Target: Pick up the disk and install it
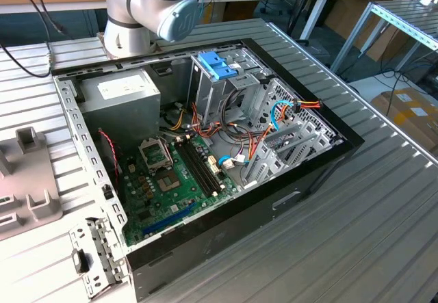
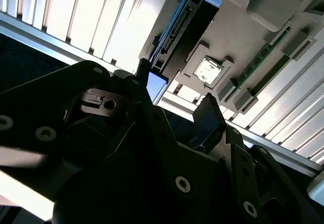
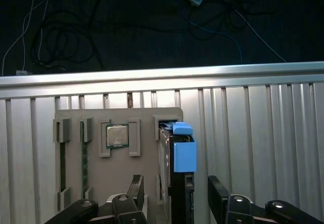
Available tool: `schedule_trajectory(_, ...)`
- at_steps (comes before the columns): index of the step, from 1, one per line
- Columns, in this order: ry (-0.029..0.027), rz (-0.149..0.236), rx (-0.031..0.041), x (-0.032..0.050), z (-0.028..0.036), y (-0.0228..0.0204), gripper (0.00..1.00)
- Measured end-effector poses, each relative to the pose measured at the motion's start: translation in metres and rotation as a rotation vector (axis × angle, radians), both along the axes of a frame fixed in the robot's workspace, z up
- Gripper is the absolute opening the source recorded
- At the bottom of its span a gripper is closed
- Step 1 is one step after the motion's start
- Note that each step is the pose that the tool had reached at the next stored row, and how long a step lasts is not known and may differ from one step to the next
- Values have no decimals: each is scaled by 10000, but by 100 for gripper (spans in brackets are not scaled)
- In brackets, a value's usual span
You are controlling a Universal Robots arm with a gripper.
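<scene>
Right up close, the gripper (image 3: 176, 196) is spread wide, one finger (image 3: 135, 189) on either side of the disk (image 3: 178, 183). A gap shows on each flank, so nothing is clamped and nothing is held. The disk stands on its edge in a slot of the grey fixture plate (image 3: 147, 173), with its blue end tab (image 3: 184, 153) at the end away from the claw. Just beside it on the plate, a square processor chip (image 3: 117, 135) sits in its own pocket. Under the plate runs the ribbed metal table (image 3: 253, 143), and past its edge loose cables (image 3: 61, 42) trail over a dark floor. Over in the exterior view, the open computer case (image 1: 226, 234) lies on the table with its green motherboard (image 1: 164, 187) facing up, and the arm (image 1: 154, 5) looms beyond it
</scene>
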State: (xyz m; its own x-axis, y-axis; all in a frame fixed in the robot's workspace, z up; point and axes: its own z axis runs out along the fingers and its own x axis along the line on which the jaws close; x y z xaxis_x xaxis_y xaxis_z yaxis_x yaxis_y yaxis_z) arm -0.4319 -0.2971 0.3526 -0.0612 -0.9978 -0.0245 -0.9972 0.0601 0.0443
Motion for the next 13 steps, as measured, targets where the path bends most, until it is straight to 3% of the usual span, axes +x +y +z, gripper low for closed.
schedule_trajectory(10, -1, 1, 4, -62, -69, 41, 62)
schedule_trajectory(13, 1, 138, 4, -103, -323, 41, 62)
